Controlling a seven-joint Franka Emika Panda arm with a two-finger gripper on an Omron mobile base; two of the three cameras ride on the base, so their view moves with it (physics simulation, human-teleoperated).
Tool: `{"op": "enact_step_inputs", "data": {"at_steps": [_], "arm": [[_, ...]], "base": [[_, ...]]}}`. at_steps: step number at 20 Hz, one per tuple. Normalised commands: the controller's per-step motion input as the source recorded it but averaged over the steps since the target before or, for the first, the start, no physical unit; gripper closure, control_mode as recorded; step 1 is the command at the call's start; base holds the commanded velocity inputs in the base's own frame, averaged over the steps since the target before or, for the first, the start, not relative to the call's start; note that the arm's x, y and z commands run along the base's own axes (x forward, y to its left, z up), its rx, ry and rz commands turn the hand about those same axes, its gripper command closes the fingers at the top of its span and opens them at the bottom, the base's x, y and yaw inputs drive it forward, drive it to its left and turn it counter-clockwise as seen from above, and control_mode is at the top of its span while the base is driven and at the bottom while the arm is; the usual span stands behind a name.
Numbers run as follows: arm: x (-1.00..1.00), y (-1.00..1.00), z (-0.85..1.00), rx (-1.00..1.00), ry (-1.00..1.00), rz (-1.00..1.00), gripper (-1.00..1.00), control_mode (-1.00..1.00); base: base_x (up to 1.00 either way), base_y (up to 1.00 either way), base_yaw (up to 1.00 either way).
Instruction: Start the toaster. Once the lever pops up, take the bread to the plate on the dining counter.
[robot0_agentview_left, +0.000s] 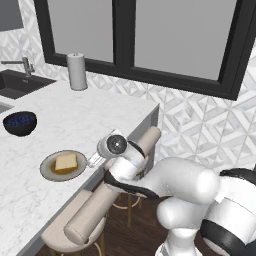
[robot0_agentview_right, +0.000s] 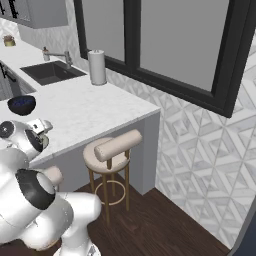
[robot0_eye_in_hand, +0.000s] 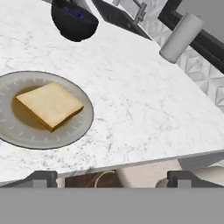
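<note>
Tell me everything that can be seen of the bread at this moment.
The bread is a small, thin, square slice, golden-tan with a darker orange-brown edge. It lies flat at the middle of the round olive-tan plate, far smaller than it, on the white marble dining counter. Only the plate touches it; the open gripper is apart from it.

We are seeing even, bright rendered light, soft shadow under the bread (robot0_eye_in_hand: 50, 105), slightly blurry pictures

Golden-tan bread (robot0_eye_in_hand: 49, 105), olive-tan plate (robot0_eye_in_hand: 78, 127)
</note>
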Motion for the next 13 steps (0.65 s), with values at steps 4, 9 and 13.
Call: {"op": "enact_step_inputs", "data": {"at_steps": [4, 9, 13], "arm": [[-0.97, -0.59, 1.00, 0.14, -0.25, -0.09, -1.00, -1.00], [-1.00, -0.84, 0.97, 0.22, 0.00, -0.11, -1.00, -1.00], [-1.00, -0.99, 0.38, 0.28, 0.33, -0.14, -1.00, -1.00]], "base": [[0.00, 0.00, 0.00], [0.00, 0.00, 0.00], [0.00, 0.00, 0.00]]}}
